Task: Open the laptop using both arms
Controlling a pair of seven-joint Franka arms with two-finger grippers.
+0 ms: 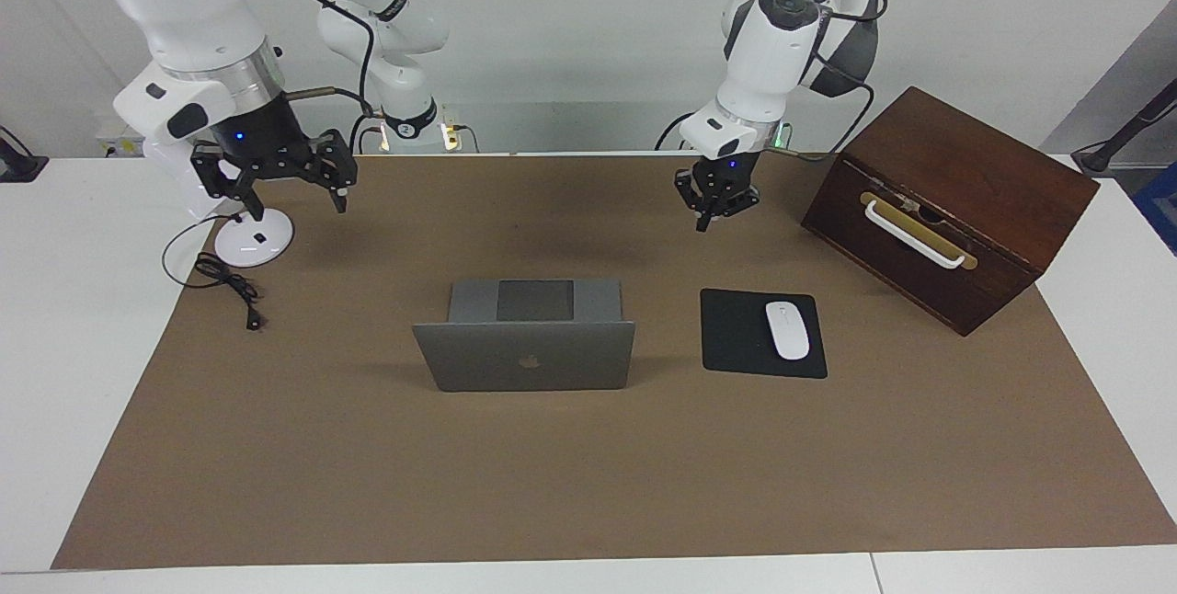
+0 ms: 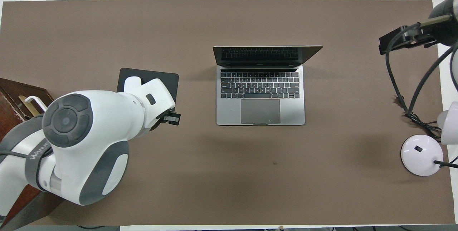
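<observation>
Laptop [image 1: 524, 355] at mid-table on the brown mat [image 1: 552, 484], already open: lid raised close to upright along the edge farther from the robots, keyboard and trackpad lying flat toward them. Long axis, and with it the hinge line, running across the table from one arm's end to the other, so square to both arms' reach. Left gripper [image 1: 722, 208] up in the air over bare mat, on the robots' side of the black mouse pad [image 1: 736, 336] and its white mouse [image 1: 787, 329], fingers drawn together and holding nothing. From there, laptop lying farther out from the robots and off toward the right arm's end. Right gripper [image 1: 292, 194] spread wide and empty, hanging well farther out from the robots than the white round base [image 1: 253, 240] with its black cable, at the mat's edge on the right arm's end of the table; laptop from there toward the left arm's end. Of the two, left gripper apparently the nearer to the laptop, though neither close to it and neither touching. Wooden box [image 1: 956, 199] with a pale handle well apart at the left arm's end, out of any likely path. Judging by the raised lid, opening of the laptop looking done, but work still left, with the left gripper about to open for the mouse pad and its mouse.
</observation>
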